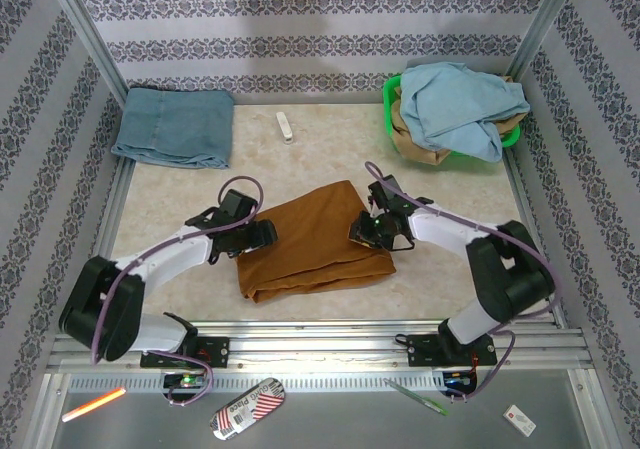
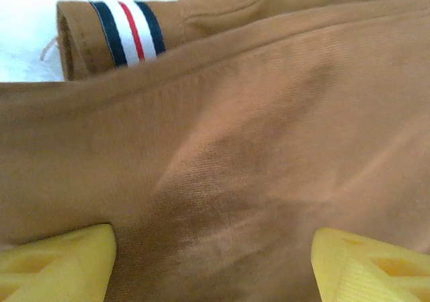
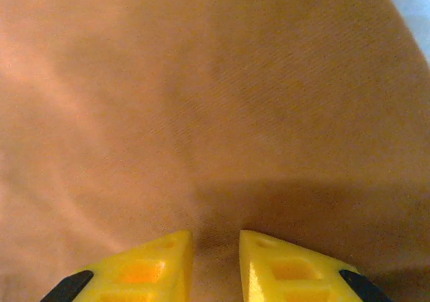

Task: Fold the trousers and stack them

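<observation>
The rust-brown trousers lie folded into a rough rectangle in the middle of the table. My left gripper hovers over their left edge. In the left wrist view its yellow fingers stand wide apart, the left gripper open over flat trousers cloth, with a striped band at the far fold. My right gripper sits at the trousers' right edge. In the right wrist view the right gripper is open by a narrow gap above smooth trousers cloth, pinching nothing.
A folded denim-blue cloth lies at the back left. A green basket at the back right holds light blue and tan cloth. A small white object lies near the back wall. Metal frame rails bound the table.
</observation>
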Robot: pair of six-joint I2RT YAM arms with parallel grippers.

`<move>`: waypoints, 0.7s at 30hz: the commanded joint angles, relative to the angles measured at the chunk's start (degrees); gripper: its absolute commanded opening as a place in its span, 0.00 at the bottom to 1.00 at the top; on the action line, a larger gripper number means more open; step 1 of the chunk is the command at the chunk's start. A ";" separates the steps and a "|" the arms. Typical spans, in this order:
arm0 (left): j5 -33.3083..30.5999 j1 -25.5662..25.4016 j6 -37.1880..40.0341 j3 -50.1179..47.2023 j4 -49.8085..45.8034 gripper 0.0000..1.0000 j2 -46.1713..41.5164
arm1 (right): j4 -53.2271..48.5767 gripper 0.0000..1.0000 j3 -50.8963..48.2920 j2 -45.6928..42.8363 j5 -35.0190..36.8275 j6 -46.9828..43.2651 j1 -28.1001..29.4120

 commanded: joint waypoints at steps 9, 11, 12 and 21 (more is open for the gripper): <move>4.60 6.76 2.91 3.38 9.88 0.75 13.21 | 1.84 0.25 2.79 6.51 -3.36 0.30 -5.85; 5.40 7.58 3.80 6.28 9.26 0.74 15.65 | 1.64 0.25 4.20 7.80 -3.47 0.32 -6.61; 5.20 7.78 4.16 7.39 9.10 0.74 16.30 | 1.63 0.25 4.95 8.27 -3.71 0.37 -6.85; 5.00 10.78 8.15 18.78 5.44 0.73 22.07 | 2.19 0.25 11.36 12.95 -5.23 1.53 -8.83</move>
